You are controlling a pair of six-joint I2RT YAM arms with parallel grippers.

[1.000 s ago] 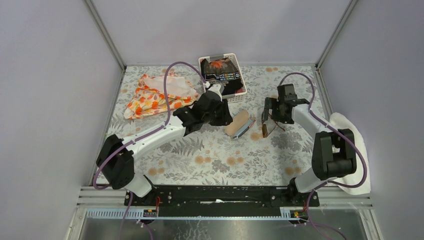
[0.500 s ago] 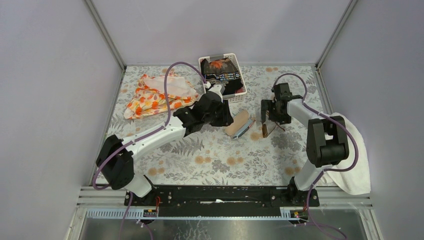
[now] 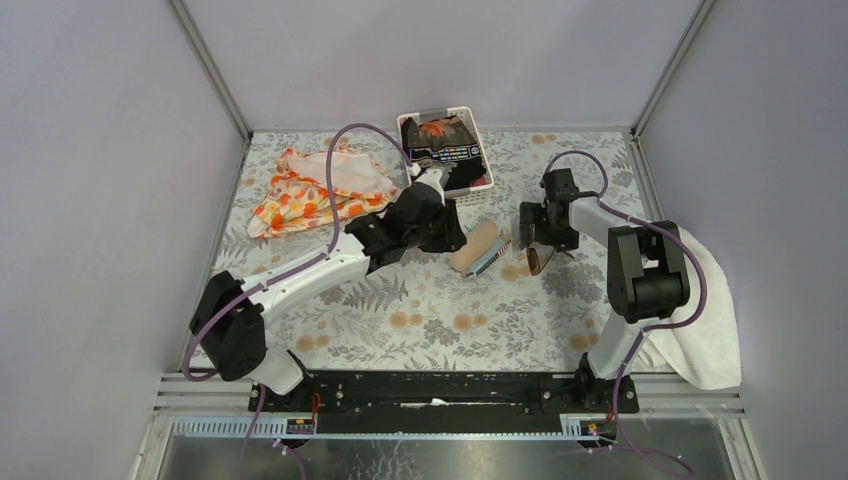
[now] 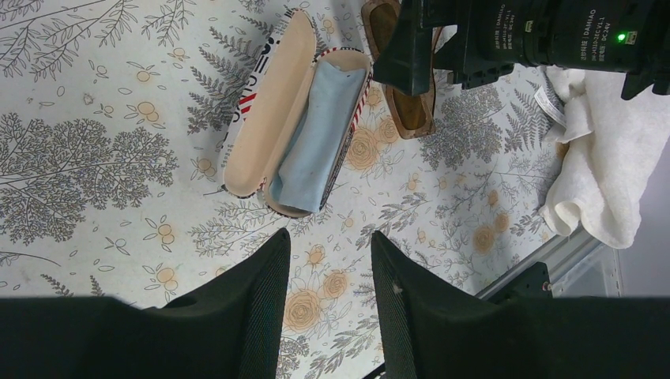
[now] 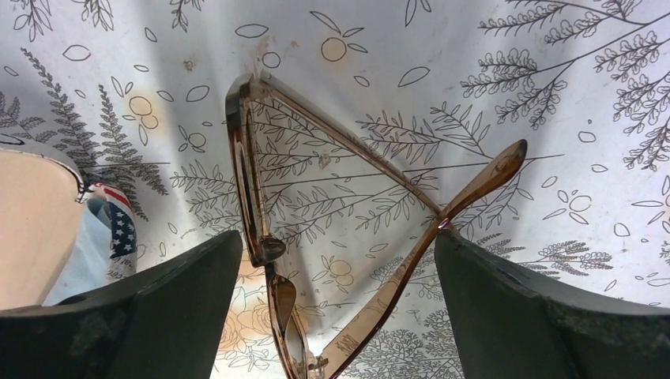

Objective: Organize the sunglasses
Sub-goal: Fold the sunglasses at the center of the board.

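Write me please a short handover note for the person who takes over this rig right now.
Left tool: open, empty, above the table near the case.
Right tool: wide open, straddling the sunglasses, not gripping them.
Sunglasses: on the table beside the case, temples crossed.
Done: case lies open, blue cloth inside.
Left: grasp sunglasses, put them in the case, likely close it.

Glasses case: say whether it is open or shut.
Open. The glasses case lies with both halves spread flat, pale lining bare in one, a blue cloth in the other.
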